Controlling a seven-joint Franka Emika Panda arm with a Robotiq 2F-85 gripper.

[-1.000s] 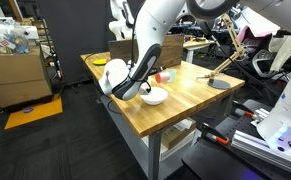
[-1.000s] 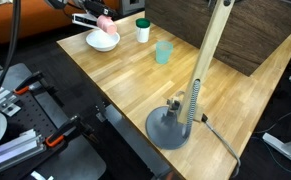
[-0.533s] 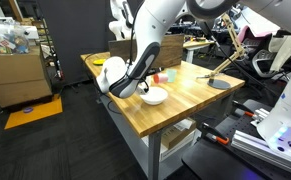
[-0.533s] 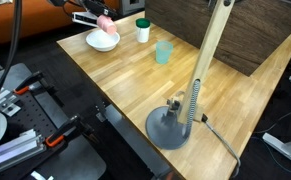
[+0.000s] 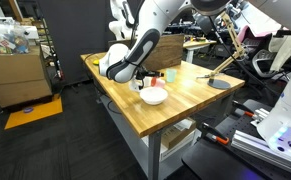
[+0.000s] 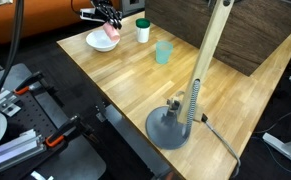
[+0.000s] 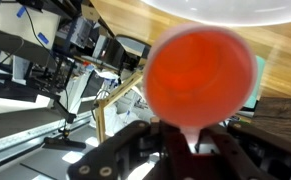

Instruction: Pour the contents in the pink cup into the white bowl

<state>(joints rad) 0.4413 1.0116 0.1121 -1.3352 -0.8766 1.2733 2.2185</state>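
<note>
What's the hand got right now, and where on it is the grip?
The hand holds the pink cup over the white bowl. The grip is on the cup's side, at the rim.

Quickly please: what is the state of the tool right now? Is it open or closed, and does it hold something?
Tool: closed, holding the pink cup above the white bowl.

Even indoor brightness; blurred, close-up wrist view, sharper exteriors
</note>
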